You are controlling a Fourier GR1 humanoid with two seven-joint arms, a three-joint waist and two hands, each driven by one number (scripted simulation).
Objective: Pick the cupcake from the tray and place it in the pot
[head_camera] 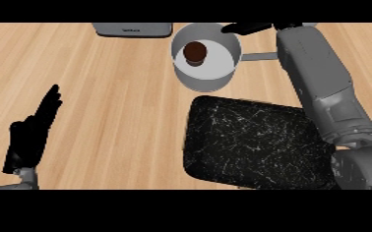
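Observation:
A brown cupcake [195, 53] sits inside the grey pot [218, 81] at the counter's far middle. The black speckled tray [254, 142] lies nearer, at the right, with nothing on it. My right forearm stretches up along the right side, and my right hand [251, 27] shows just past the pot's far rim, fingers straight and holding nothing. It is apart from the cupcake. My left hand [33, 132] rests open at the lower left, fingers pointing up.
A grey flat appliance [133, 29] lies at the counter's far edge, left of the pot. The pot's handle [258, 56] sticks out to the right, under my right forearm. Bare wooden counter [109, 103] spreads between my left hand and the tray.

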